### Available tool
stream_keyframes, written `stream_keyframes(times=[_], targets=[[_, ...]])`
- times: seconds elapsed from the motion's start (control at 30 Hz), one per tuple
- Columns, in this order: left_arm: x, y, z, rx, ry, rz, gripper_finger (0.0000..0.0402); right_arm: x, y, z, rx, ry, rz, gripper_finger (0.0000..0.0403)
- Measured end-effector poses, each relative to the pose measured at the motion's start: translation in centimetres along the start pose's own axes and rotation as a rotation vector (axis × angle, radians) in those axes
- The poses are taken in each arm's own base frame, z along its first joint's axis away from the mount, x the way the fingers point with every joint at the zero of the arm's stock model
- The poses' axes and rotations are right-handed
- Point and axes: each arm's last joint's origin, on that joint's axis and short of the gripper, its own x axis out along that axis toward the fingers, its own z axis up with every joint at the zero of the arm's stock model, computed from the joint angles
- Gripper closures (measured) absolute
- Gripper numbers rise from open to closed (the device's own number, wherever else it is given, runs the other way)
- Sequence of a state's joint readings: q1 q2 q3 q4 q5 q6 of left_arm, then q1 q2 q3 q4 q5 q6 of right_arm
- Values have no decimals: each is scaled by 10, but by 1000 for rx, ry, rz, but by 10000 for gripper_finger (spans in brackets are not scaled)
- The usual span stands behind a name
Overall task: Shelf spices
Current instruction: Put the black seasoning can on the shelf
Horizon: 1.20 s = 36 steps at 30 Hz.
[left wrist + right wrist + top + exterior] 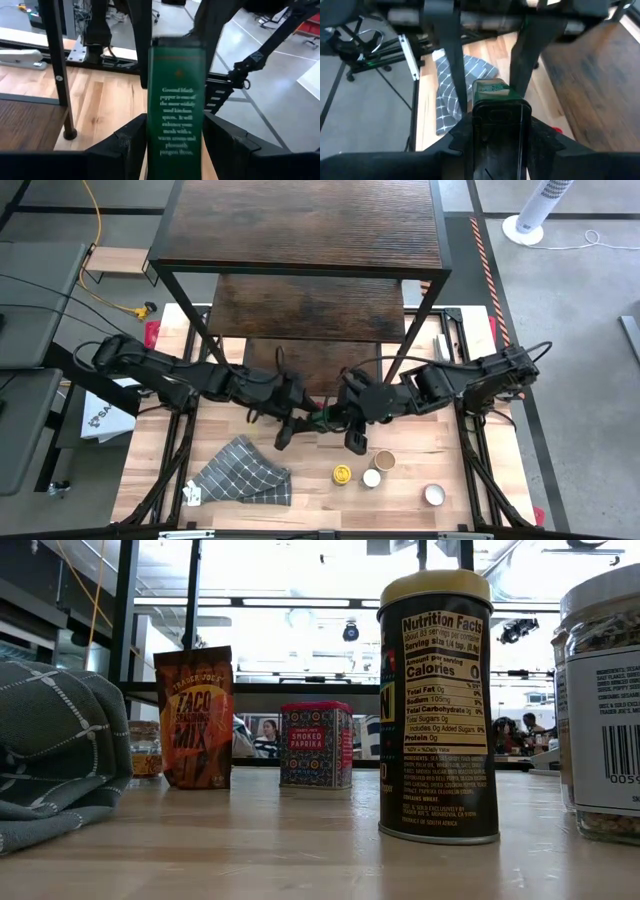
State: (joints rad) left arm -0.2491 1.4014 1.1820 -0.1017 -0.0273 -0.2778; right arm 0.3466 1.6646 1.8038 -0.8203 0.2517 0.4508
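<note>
Both dark two-finger grippers meet just in front of the tall three-tier shelf of dark brown wood boards on a thin black metal frame (305, 225), over the light wooden table (450, 445), and both have their fingers around the same thing: a slim green rectangular pepper tin with pale lettering (175, 110). The left gripper (293, 423) reaches in from the shelf's left side, its fingers still part open beside the tin's two long flanks, as its wrist view shows. The right gripper (345, 420) comes from the shelf's right side and holds the tin's other end, the fingers closed against its sides in the right wrist view, where the tin (495, 100) points toward a grey checked cloth (455, 90). The tin hangs between the two grippers, off the table, near the shelf's lowest board. That crumpled cloth (240, 470) lies on the table in front of the shelf, toward its left. Further in front and to the right stand a yellow-lidded dark round can (342, 474), a white-lidded jar (371, 478), a tan-lidded jar (385, 460) and another white-lidded jar (434, 495), each apart from the shelf. In the low view an orange taco-mix pouch (194, 718) and a small red smoked-paprika tin (316, 744) stand upright farther back, close to the shelf's legs.
</note>
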Motion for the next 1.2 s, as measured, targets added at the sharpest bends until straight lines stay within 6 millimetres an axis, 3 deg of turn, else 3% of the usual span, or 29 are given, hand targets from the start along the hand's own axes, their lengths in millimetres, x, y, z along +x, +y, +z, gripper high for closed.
stream_keyframes(times=[0.23, 0.4, 0.47, 0.67, 0.77, 0.87, 0.97, 1.07, 1.2], targets=[[7, 2, -4, 0, 28, -29, 224, 0, 0, 2, -4, -12, 15, 292], [7, 4, -3, 19, 14, -4, 297, 0, -1, 2, 16, -7, 5, 292], [7, 5, -2, 24, 13, -5, 298, -2, -2, 3, 12, -6, -8, 287], [3, 7, -14, -10, 136, 24, 298, -25, -3, 14, -48, 3, -35, 126], [-7, 5, -17, -21, 187, 72, 298, -42, -5, 13, 3, 78, -53, 76], [-17, 1, -14, -12, 145, 121, 298, -51, -2, 1, 98, 165, -107, 62], [-26, -2, -9, -16, 28, 127, 298, -52, 13, -18, 102, 174, -184, 60], [-31, -3, -9, -57, -106, 95, 298, -45, 28, -40, 126, 155, -256, 59], [-24, 4, -27, -145, -262, 70, 298, -27, 40, -75, 217, 140, -343, 58]])
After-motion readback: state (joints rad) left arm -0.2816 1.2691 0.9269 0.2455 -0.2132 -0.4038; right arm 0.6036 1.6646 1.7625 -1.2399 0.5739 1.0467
